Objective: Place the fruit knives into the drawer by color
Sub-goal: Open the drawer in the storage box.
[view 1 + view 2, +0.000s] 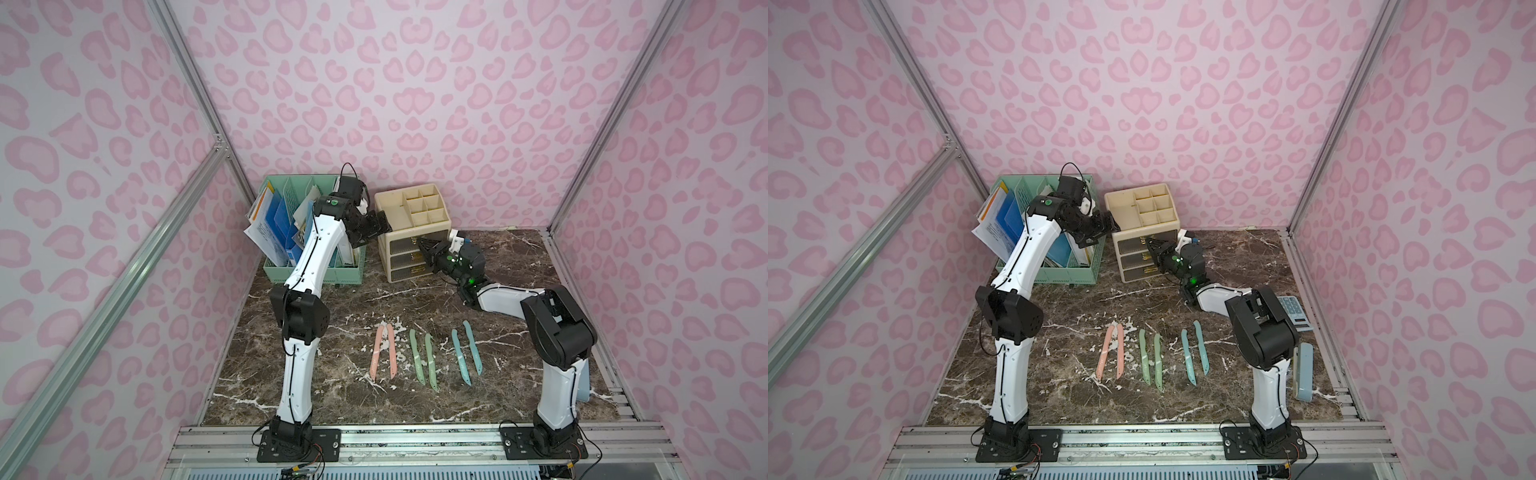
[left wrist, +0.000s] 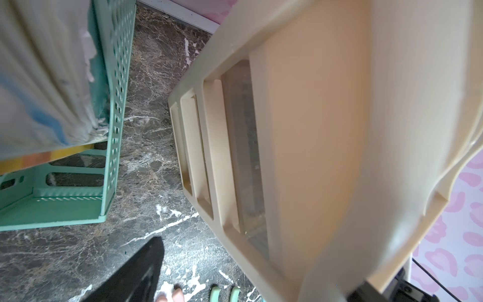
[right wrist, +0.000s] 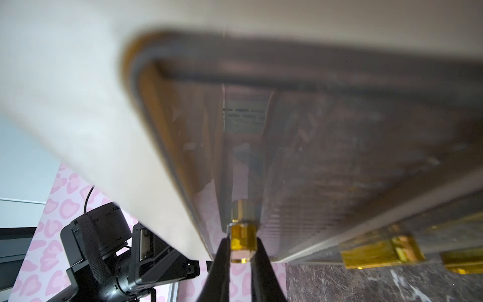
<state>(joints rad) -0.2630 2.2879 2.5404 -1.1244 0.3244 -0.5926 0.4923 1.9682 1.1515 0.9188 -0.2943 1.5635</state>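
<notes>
Right jaws clamped on amber knob (image 3: 241, 244) of top drawer (image 3: 339, 146). Left jaws stood wide apart at left side of cream organizer (image 1: 397, 214), contact unclear. Drawers looked shut. Fruit knives lay on desk (image 1: 353, 407) in color pairs — pink pair (image 1: 376, 351), green pair (image 1: 416, 356), teal pair (image 1: 460, 356) — well apart from organizer.

Risks: small glossy knob could slip free on pull; light organizer could slide forward if unbraced.

Green file rack (image 1: 340, 279) crowded organizer's left side. Bare desk in front left drawer room.

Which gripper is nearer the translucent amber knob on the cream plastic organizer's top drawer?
Right. The right gripper clamps the amber knob; the left gripper straddles the cream organizer's side wall, away from it.
</notes>
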